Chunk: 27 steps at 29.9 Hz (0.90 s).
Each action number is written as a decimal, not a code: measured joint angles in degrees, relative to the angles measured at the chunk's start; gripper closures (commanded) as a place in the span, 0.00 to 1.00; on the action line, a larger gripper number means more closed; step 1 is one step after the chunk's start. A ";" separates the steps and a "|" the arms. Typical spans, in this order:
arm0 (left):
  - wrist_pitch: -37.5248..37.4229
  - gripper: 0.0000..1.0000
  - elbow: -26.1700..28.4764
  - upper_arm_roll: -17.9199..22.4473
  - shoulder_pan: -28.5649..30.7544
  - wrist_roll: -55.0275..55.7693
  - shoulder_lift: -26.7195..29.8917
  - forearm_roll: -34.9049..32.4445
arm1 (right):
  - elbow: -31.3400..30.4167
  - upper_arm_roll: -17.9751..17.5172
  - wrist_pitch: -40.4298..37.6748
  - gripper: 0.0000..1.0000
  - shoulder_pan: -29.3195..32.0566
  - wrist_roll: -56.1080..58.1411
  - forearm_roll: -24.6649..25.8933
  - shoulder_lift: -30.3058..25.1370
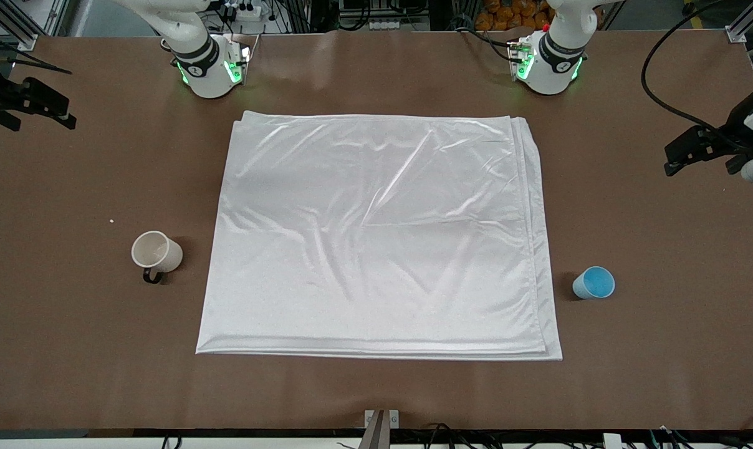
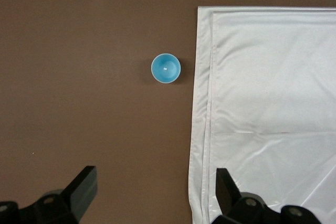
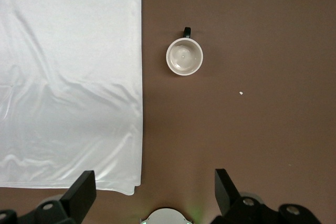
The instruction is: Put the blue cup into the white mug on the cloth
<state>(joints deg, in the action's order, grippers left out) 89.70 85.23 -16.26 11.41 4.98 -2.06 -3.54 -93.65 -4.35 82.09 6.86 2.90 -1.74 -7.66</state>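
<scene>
Here both arms wait: left hand (image 1: 704,149) and right hand (image 1: 30,103) spread, empty, partly cut off at frame edges; blue cup (image 1: 594,282), white mug (image 1: 156,252) flank cloth (image 1: 376,237).

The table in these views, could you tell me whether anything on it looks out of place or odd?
Little stands out. The white mug and blue cup stand upright on the bare table, off the cloth, neither spilled nor damaged. Only a tiny white speck lies near the mug.

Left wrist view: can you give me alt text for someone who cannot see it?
A small blue cup stands upright on the brown table, just clear of the edge of a folded white cloth. The left claw hangs open above the table, holding nothing.
</scene>
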 measured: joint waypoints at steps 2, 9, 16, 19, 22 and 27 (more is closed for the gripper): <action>0.00 0.00 0.00 0.00 0.00 0.00 0.00 0.00 | 0.00 0.01 0.00 0.00 0.00 0.00 0.00 0.00; 0.00 0.00 0.00 0.00 0.00 0.00 0.00 0.00 | 0.00 0.01 0.00 0.00 0.00 0.00 0.01 0.02; 0.00 0.00 0.26 0.04 0.07 0.00 -0.24 0.00 | 0.00 0.02 0.00 0.00 0.00 0.00 0.02 0.04; 0.00 0.00 0.52 0.11 0.14 0.00 -0.78 0.00 | 0.01 0.08 0.00 0.00 0.02 0.00 0.05 0.24; 0.08 0.00 0.83 0.16 0.25 0.00 -1.96 0.00 | -0.01 0.15 -0.01 0.00 0.10 0.00 0.17 1.09; 1.23 0.00 1.55 0.21 0.69 0.00 -5.36 0.00 | -0.08 0.51 1.15 0.00 0.50 0.00 0.43 4.47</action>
<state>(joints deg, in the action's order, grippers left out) 90.93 86.78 -16.05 12.10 4.98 -7.42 -3.54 -93.73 -3.84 83.24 7.35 2.90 -1.31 -3.20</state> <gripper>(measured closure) 0.000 0.000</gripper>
